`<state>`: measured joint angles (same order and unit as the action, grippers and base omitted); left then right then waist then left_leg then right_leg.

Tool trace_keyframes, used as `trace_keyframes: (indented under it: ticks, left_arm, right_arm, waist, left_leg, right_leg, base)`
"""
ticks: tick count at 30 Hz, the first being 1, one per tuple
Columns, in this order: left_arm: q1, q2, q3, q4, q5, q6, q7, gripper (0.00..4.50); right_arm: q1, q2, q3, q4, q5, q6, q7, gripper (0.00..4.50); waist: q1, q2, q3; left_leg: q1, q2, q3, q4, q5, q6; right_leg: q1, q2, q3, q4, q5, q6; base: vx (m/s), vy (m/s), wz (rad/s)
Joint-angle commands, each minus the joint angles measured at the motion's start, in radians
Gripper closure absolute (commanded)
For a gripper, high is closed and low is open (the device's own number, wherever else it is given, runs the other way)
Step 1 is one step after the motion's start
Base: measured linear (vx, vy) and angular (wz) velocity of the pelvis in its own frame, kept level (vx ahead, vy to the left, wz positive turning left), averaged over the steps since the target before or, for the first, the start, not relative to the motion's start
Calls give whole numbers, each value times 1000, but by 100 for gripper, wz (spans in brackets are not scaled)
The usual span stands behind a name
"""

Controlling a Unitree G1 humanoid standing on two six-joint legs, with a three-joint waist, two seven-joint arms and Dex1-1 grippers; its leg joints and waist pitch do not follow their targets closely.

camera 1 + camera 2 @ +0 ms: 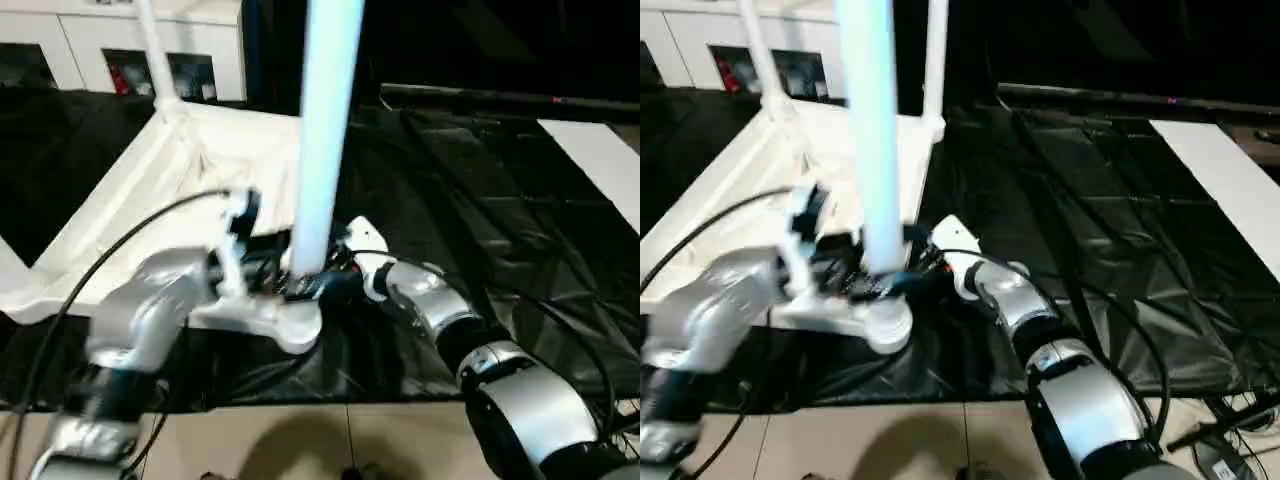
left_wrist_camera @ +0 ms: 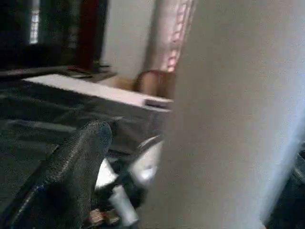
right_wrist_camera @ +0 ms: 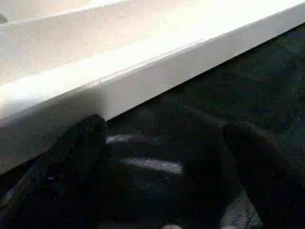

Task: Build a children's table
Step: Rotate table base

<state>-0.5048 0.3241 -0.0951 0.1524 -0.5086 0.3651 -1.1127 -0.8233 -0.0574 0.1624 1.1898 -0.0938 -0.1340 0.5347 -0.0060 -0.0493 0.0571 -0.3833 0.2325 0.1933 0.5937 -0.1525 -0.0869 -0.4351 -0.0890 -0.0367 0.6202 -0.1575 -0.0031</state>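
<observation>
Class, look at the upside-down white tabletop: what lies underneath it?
A black plastic sheet lies under the tabletop and spreads out past its edges. The tabletop covers whatever is directly beneath it, so that part cannot be seen.

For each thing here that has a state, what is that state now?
Tabletop: upside down on the black sheet.
Near leg: upright in the near corner socket.
Far leg: standing in a far socket.
Left hand: open beside the near leg.
Right hand: open, empty.
</observation>
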Motion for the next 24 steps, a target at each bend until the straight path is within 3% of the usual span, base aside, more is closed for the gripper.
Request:
trace_keyframes:
  ticks: [1, 2, 4, 5, 6, 7, 8, 9, 10, 11, 13, 16, 17, 18, 19, 20, 21, 23, 24]
  left_arm:
    - [-28, -8, -7, 43, 48, -59, 39, 0]
    - [-33, -10, -1, 56, 52, -73, 42, 0]
    - [-32, 2, 1, 77, 65, -96, 23, 0]
    - [-31, 8, -2, 84, 72, -101, 13, 0]
    - [-24, 35, -16, 102, 97, -121, -13, 0]
    - [-24, 35, -16, 102, 97, -121, -13, 0]
    - [-20, 70, -30, 132, 115, -139, -62, 0]
    - [-18, 97, -39, 154, 126, -144, -96, 0]
    - [-20, 113, -45, 176, 137, -159, -117, 0]
    - [-20, 113, -45, 176, 137, -159, -117, 0]
    - [-35, 169, -67, 253, 178, -209, -188, 0]
    - [-46, 184, -78, 284, 196, -227, -209, 0]
    - [-66, 203, -105, 340, 241, -278, -233, 17]
    - [-67, 204, -107, 343, 243, -280, -234, 27]
    - [-91, 219, -136, 392, 288, -320, -246, 33]
    - [-91, 219, -136, 392, 288, -320, -246, 33]
    - [-106, 224, -151, 421, 309, -341, -255, 37]
    - [-151, 244, -197, 515, 388, -412, -248, 55]
    - [-165, 248, -211, 547, 415, -431, -243, 76]
  right_arm:
    - [2, -29, -28, -32, 18, -30, 16, 3]
    - [7, -43, -35, -35, 23, -36, 24, 3]
    - [33, -98, -51, -70, 42, -51, 87, 3]
    - [40, -112, -54, -81, 47, -55, 106, 3]
    - [63, -149, -64, -120, 64, -49, 163, 3]
    - [63, -149, -64, -120, 64, -49, 163, 3]
    - [92, -192, -66, -168, 74, -52, 217, 3]
    - [115, -224, -65, -204, 77, -53, 252, 3]
    - [129, -243, -62, -227, 78, -55, 272, 3]
    - [129, -243, -62, -227, 78, -55, 272, 3]
    - [189, -318, -48, -313, 76, -55, 343, 3]
    - [207, -341, -38, -338, 71, -58, 369, 3]
    - [232, -367, -29, -378, 66, -58, 403, 1]
    - [233, -369, -29, -380, 66, -57, 405, 0]
    - [254, -390, -24, -424, 75, -43, 442, 0]
    - [254, -390, -24, -424, 75, -43, 442, 0]
    - [267, -400, -24, -459, 89, -22, 468, 0]
    - [309, -429, -23, -580, 134, 50, 543, 0]
    - [320, -438, -23, -613, 147, 70, 561, 0]
  waist:
    - [8, 23, -76]
    - [14, 37, -76]
    - [18, 38, -76]
    - [19, 33, -76]
    - [25, 39, -75]
    - [25, 39, -76]
    - [28, 46, -75]
    - [30, 42, -74]
    - [33, 46, -75]
    - [33, 43, -76]
    - [36, 44, -73]
    - [38, 46, -73]
    - [43, 71, -70]
    - [38, 58, -71]
    - [39, 55, -72]
    - [42, 55, -73]
    - [43, 62, -72]
    - [48, 61, -74]
    - [45, 66, -74]
  left_leg:
    - [21, -13, 5, -64, -338, -13]
    - [23, -13, 4, -63, -331, -12]
    - [23, -13, 5, -62, -337, -9]
    - [23, -14, 7, -62, -337, 0]
    - [21, -16, 6, -61, -335, 13]
    - [21, -15, 7, -61, -338, 12]
    - [22, -16, 7, -61, -342, 8]
    - [23, -16, 8, -60, -348, 11]
    - [19, -17, 6, -61, -342, 9]
    - [18, -16, 7, -59, -336, 9]
    - [21, -18, 8, -58, -351, 13]
    - [20, -16, 8, -58, -361, 6]
    - [27, -18, 5, -60, -385, 4]
    - [28, -17, 7, -58, -404, 3]
    - [23, -19, 5, -60, -396, 6]
    - [24, -18, 5, -59, -390, 8]
    - [24, -20, 5, -59, -389, 11]
    - [25, -18, 6, -58, -383, 19]
    - [21, -20, 4, -61, -380, 22]
  right_leg:
    - [60, -14, 20, -65, -182, -222]
    - [60, -17, 21, -62, -177, -226]
    - [61, -14, 19, -63, -164, -233]
    - [62, -11, 19, -66, -161, -233]
    - [65, -12, 18, -68, -175, -229]
    - [64, -12, 18, -67, -183, -227]
    - [63, -10, 16, -70, -193, -228]
    - [62, -8, 16, -73, -203, -223]
    - [67, -8, 14, -67, -210, -217]
    - [65, -9, 14, -69, -216, -219]
    - [62, -7, 14, -75, -247, -213]
    - [58, -11, 15, -76, -296, -211]
    - [53, -9, 13, -83, -325, -201]
    - [52, -7, 13, -83, -322, -199]
    - [58, -6, 12, -83, -324, -194]
    - [56, -8, 13, -82, -324, -189]
    - [56, -7, 13, -83, -324, -189]
    - [57, -5, 13, -82, -303, -190]
    - [62, -4, 12, -84, -292, -187]
  base:
    - [0, 0, 0]
    - [0, 0, 0]
    - [0, 0, 0]
    - [0, 0, 0]
    - [0, 0, 0]
    - [0, 0, 0]
    - [0, 0, 0]
    - [0, 0, 0]
    - [0, 0, 0]
    - [0, 0, 0]
    - [0, 0, 0]
    - [0, 0, 0]
    - [0, 0, 0]
    - [0, 0, 0]
    - [0, 0, 0]
    - [0, 0, 0]
    - [0, 0, 0]
    - [0, 0, 0]
    - [0, 0, 0]
